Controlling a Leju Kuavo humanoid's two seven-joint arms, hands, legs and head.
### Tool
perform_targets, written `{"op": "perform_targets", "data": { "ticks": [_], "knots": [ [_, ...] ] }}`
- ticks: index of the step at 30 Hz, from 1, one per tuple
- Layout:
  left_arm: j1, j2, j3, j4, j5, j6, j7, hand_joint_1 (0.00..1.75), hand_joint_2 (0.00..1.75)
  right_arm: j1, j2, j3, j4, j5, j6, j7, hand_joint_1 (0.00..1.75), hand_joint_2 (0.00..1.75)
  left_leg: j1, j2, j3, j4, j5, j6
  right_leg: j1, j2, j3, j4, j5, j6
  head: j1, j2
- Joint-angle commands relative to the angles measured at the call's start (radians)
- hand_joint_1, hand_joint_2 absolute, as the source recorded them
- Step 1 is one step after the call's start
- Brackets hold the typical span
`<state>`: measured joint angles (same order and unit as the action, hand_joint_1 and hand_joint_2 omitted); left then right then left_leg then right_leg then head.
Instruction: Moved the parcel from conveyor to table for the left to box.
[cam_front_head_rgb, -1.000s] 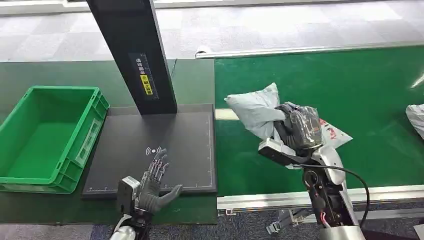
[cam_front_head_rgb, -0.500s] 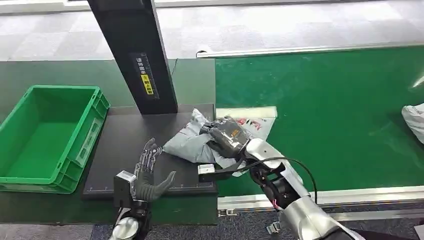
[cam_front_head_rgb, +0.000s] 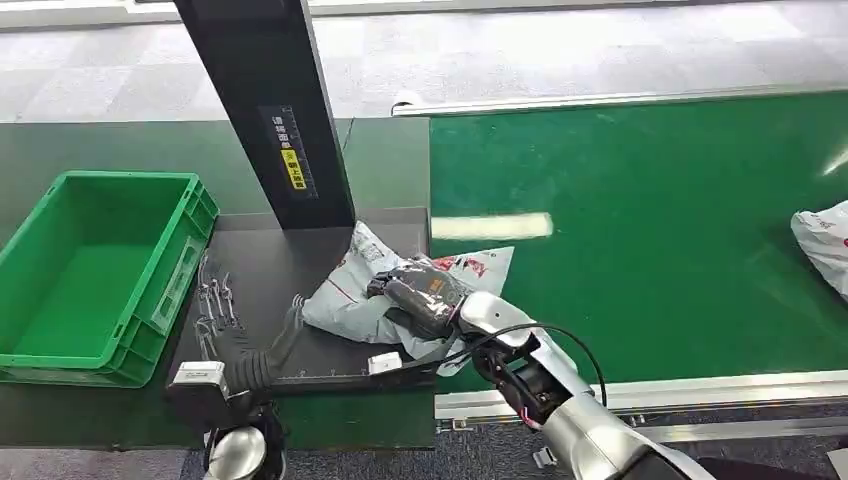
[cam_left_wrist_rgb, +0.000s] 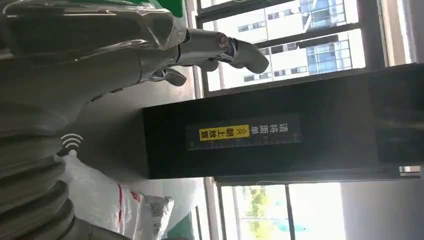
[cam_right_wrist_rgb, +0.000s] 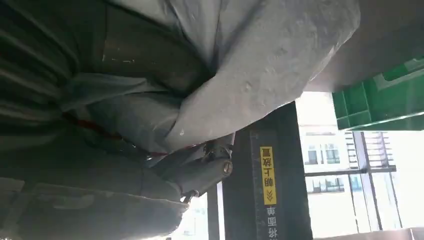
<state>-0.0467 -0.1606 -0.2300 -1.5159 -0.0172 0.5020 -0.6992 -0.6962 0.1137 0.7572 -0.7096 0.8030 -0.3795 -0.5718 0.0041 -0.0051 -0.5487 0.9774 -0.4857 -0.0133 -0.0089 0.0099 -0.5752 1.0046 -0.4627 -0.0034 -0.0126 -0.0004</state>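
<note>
A green crate (cam_front_head_rgb: 95, 270) is seen at the far left of the table, beside the black mat (cam_front_head_rgb: 260, 275). Next to it, the left hand (cam_front_head_rgb: 222, 315) is held over the mat's left part with its fingers spread and nothing in them. A black post (cam_front_head_rgb: 275, 110) (marked with a yellow label) is planted at the mat's back edge. Further right, the grey parcel (cam_front_head_rgb: 350, 295) is laid on the mat's right part, one corner reaching over the green conveyor (cam_front_head_rgb: 650, 230); it is gripped by the right hand (cam_front_head_rgb: 425, 295), whose fingers are wrapped around its bulk. Another bag (cam_front_head_rgb: 825, 245) is seen at the belt's far right edge.
</note>
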Motion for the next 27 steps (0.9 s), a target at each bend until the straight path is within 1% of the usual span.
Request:
{"op": "perform_targets", "data": {
  "ticks": [1, 2, 3, 5, 7, 10, 14, 17, 19, 23, 24, 25, 26, 27],
  "knots": [
    [0.0, 0.014, -0.053, 0.038, 0.038, -0.03, 0.001, 0.0, 1.75, -0.03, 0.005, 0.063, 0.124, 0.038, -0.257, 0.004, 1.75, 1.75, 0.0, -0.001, 0.002, -0.002, 0.0, 0.0, 0.0, -0.002, 0.002, -0.002, 0.0, 0.0, 0.0, 0.0],
    [-0.009, 0.01, -0.062, 0.054, 0.042, -0.041, 0.001, 0.0, 1.75, -0.042, 0.011, 0.061, 0.163, 0.045, -0.302, 0.015, 1.75, 1.75, 0.0, 0.0, 0.002, -0.001, 0.0, 0.0, 0.0, -0.001, 0.002, -0.001, 0.0, 0.0, 0.0, 0.0],
    [-0.015, 0.008, -0.071, 0.054, 0.055, -0.061, 0.001, 0.0, 1.75, -0.05, 0.007, 0.034, 0.168, 0.079, -0.319, 0.033, 1.75, 1.75, 0.0, -0.001, 0.002, -0.002, 0.0, 0.0, 0.0, -0.002, 0.002, -0.002, 0.0, 0.0, 0.0, 0.0],
    [-0.023, 0.006, -0.088, 0.043, 0.051, -0.067, 0.001, 0.0, 1.75, -0.054, 0.01, -0.031, 0.181, 0.153, -0.319, 0.053, 1.75, 1.75, 0.0, -0.001, 0.001, -0.001, 0.0, 0.0, 0.0, -0.003, 0.002, -0.001, 0.0, 0.0, 0.0, 0.0],
    [-0.047, 0.008, -0.114, 0.091, 0.063, -0.079, 0.001, 0.0, 1.75, -0.059, 0.021, -0.16, 0.194, 0.275, -0.319, 0.08, 1.75, 1.75, 0.0, -0.002, 0.0, 0.0, 0.001, 0.0, 0.0, -0.003, 0.001, 0.0, 0.0, 0.0, 0.0, 0.0],
    [-0.072, 0.004, -0.135, 0.121, 0.08, -0.116, 0.001, 0.0, 1.75, -0.076, 0.035, -0.294, 0.259, 0.387, -0.319, 0.109, 1.75, 1.75, -0.001, -0.003, 0.0, 0.0, 0.001, 0.0, -0.001, -0.004, 0.001, 0.0, 0.0, 0.0, 0.0, 0.0],
    [-0.076, 0.002, -0.159, 0.114, 0.072, -0.136, 0.001, 0.0, 1.75, -0.096, 0.038, -0.317, 0.318, 0.446, -0.319, 0.143, 1.75, 1.75, -0.001, -0.002, 0.0, 0.0, 0.001, 0.0, 0.0, -0.002, 0.001, 0.0, 0.0, 0.0, 0.0, 0.0],
    [-0.079, 0.001, -0.166, 0.131, 0.077, -0.14, 0.001, 0.0, 1.75, -0.114, 0.041, -0.324, 0.343, 0.454, -0.319, 0.148, 1.75, 1.75, -0.001, -0.001, 0.001, -0.001, 0.001, 0.0, -0.001, -0.002, 0.001, -0.001, 0.001, 0.0, 0.0, 0.0],
    [-0.081, 0.0, -0.167, 0.143, 0.084, -0.147, 0.001, 0.0, 1.75, -0.138, 0.054, -0.328, 0.389, 0.446, -0.319, 0.144, 1.75, 1.75, -0.001, 0.0, 0.001, -0.001, 0.001, 0.0, -0.001, -0.001, 0.001, -0.001, 0.001, 0.001, 0.0, 0.0],
    [-0.081, -0.001, -0.167, 0.143, 0.084, -0.148, 0.001, 0.0, 1.75, -0.142, 0.056, -0.328, 0.392, 0.446, -0.319, 0.14, 1.75, 1.75, -0.001, -0.001, 0.001, 0.0, 0.001, 0.0, -0.001, -0.001, 0.001, 0.0, 0.0, 0.0, 0.0, 0.0],
    [-0.083, -0.004, -0.169, 0.144, 0.083, -0.148, 0.001, 0.0, 1.75, -0.141, 0.062, -0.327, 0.404, 0.444, -0.319, 0.135, 1.12, 1.75, -0.001, 0.0, 0.001, 0.0, 0.001, 0.0, 0.0, -0.001, 0.001, -0.001, 0.001, 0.0, 0.0, 0.0],
    [-0.083, -0.004, -0.169, 0.144, 0.083, -0.148, 0.001, 0.0, 1.75, -0.142, 0.063, -0.326, 0.407, 0.444, -0.319, 0.133, 0.16, 1.75, -0.001, 0.0, 0.001, 0.0, 0.0, 0.0, -0.001, -0.001, 0.001, 0.0, 0.0, 0.001, 0.0, 0.0],
    [-0.083, -0.008, -0.168, 0.144, 0.083, -0.146, 0.001, 0.0, 1.75, -0.141, 0.066, -0.327, 0.404, 0.44, -0.319, 0.117, 0.02, 1.75, -0.001, -0.001, 0.001, 0.0, 0.001, 0.0, -0.001, -0.002, 0.001, -0.001, 0.001, 0.001, 0.0, 0.0],
    [-0.082, -0.01, -0.168, 0.147, 0.083, -0.143, 0.001, 0.0, 1.75, -0.139, 0.069, -0.332, 0.396, 0.43, -0.319, 0.1, 0.0, 1.75, -0.001, 0.0, 0.001, 0.0, 0.0, 0.0, -0.001, -0.001, 0.001, 0.0, 0.0, 0.001, 0.0, 0.0]
  ]
}}
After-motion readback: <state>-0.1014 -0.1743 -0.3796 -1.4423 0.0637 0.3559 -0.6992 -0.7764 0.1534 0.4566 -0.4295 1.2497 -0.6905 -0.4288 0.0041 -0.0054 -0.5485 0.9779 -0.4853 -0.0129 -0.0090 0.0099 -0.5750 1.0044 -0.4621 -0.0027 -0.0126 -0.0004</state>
